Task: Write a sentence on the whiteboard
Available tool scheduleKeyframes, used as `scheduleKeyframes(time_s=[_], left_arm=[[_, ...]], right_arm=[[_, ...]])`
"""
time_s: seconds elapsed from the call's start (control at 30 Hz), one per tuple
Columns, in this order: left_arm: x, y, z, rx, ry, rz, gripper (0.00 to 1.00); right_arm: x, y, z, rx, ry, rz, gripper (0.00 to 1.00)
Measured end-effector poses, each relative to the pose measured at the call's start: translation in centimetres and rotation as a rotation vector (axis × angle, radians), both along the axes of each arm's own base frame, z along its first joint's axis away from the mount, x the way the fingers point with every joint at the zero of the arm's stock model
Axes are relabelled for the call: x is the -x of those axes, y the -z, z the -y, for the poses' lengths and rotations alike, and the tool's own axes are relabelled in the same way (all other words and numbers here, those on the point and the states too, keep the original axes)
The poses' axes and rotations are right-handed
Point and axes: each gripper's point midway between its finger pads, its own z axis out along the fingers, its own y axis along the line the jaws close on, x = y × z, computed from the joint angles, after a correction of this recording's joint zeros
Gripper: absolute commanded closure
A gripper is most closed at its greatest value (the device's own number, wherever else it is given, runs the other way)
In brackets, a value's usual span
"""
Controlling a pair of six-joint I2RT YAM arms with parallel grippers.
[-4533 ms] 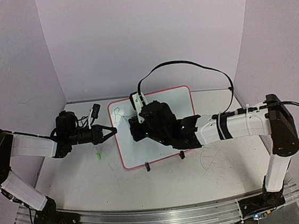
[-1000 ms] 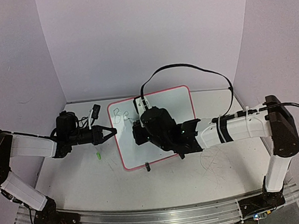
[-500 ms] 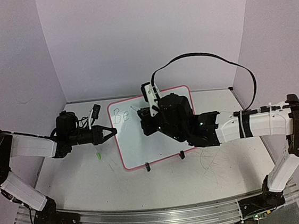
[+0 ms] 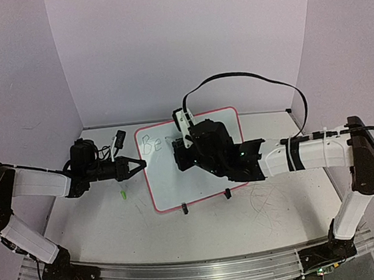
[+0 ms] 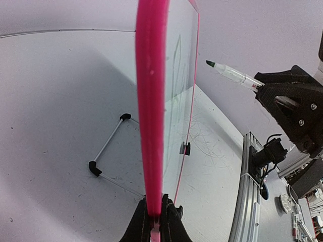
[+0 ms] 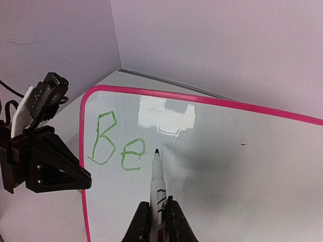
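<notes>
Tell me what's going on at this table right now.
The left gripper is clamped on the pink rim of the whiteboard, steadying it on its stand. The right gripper holds a green marker pointed at the board face. Its tip sits just right of the green letters "Be" and seems slightly off the surface. Only those two letters of the sentence are written; the rest is not yet done.

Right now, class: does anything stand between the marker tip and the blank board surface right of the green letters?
Nothing visible does. The marker, held in the right gripper, points at bare whiteboard just right of the green letters "Be". The left gripper clamps the board's left rim, clear of that path.
</notes>
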Motion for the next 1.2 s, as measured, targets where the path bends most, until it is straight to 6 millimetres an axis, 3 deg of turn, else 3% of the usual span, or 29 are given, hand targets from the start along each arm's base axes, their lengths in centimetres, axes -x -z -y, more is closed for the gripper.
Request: scheduleKeyframes(time_s=[0.33, 0.67, 1.2], left_arm=[[0.0, 0.0, 0.0, -0.003, 0.000, 0.004, 1.00], [0.0, 0.0, 0.0, -0.004, 0.000, 0.006, 1.00], [-0.1, 0.2, 0.0, -0.009, -0.006, 0.001, 1.00]], right_arm=[[-1.0, 0.5, -0.1, 0.002, 0.017, -0.005, 1.00], [-1.8, -0.6, -0.4, -0.025, 0.036, 0.014, 1.00], [-2.3, -0.3, -0.7, -0.031, 0.055, 0.008, 1.00]])
